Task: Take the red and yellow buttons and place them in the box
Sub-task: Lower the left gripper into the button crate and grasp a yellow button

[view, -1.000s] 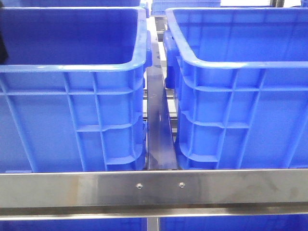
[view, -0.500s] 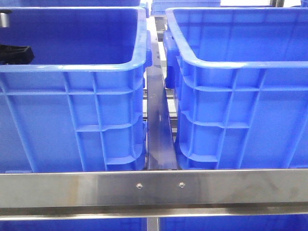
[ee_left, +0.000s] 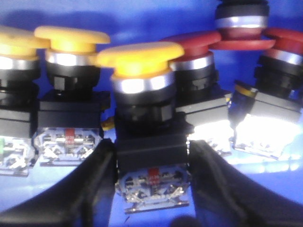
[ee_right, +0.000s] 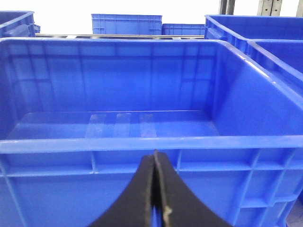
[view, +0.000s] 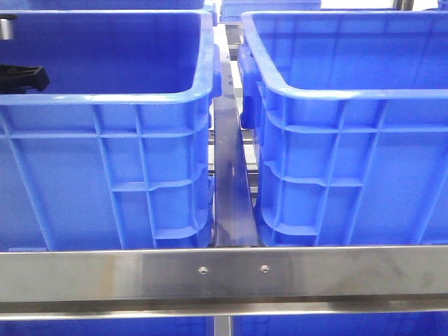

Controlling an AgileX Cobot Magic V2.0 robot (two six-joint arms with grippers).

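Left gripper (ee_left: 151,189), inside the left crate (view: 105,98), has fingers spread around the black base of a yellow button (ee_left: 139,59); red buttons (ee_left: 191,45) stand beside it. Grasp not confirmed. Right gripper (ee_right: 155,208), fingers pressed together and empty, faces the empty box (ee_right: 118,144); nothing delivered.

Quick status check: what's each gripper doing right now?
Left gripper: jaws around a yellow button; firm grip cannot be told.
Right gripper: closed, empty.
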